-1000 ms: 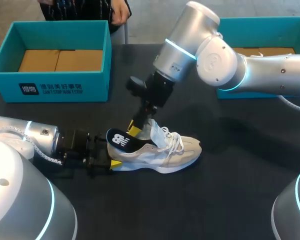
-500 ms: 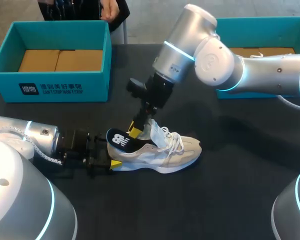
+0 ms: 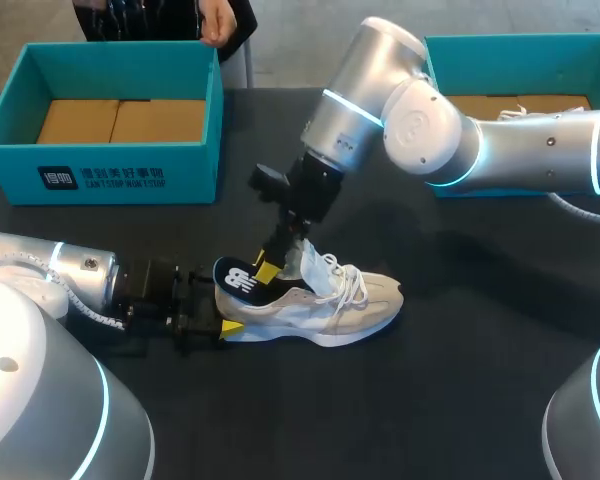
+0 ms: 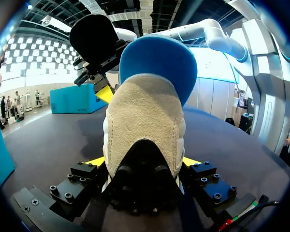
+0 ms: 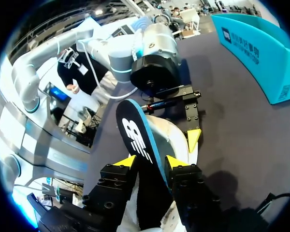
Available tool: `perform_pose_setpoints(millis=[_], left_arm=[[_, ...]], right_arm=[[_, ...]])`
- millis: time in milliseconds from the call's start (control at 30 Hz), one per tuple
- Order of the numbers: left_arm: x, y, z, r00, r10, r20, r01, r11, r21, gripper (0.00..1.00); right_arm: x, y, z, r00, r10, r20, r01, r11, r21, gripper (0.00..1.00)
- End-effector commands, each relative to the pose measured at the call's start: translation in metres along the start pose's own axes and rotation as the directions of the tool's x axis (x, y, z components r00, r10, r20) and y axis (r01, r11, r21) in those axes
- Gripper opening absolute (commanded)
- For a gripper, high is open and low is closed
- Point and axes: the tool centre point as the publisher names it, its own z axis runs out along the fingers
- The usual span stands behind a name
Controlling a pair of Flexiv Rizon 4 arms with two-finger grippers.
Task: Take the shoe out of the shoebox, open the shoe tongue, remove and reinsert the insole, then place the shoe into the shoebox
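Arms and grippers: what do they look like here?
The left arm and right arm are rounded silver-grey shells with glowing cyan rings. The left gripper and right gripper are black, screw-studded blocks with yellow fingertips. A ribbed white cable hangs by the left wrist.

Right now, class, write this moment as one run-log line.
left end effector: shut on shoe heel | right end effector: shut on insole | insole: partly out of shoe | shoe: on table
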Motion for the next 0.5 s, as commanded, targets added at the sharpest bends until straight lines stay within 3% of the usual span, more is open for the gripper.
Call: perform_pose_setpoints(millis=[33,500], left_arm=[[0.002,0.002,0.001,1.0,0.001,0.004,-0.001,1.0,-0.001,0.0],[0.002,0.002,0.001,1.0,0.001,0.004,-0.001,1.0,-0.001,0.0]], right_arm=[[-0.003,0.0,0.008,1.0,-0.006,-0.017,0.006,1.0,-0.009,0.37],[-0.003,-0.005,0.025,0.998,-0.01,-0.067,0.008,0.999,-0.032,0.33]])
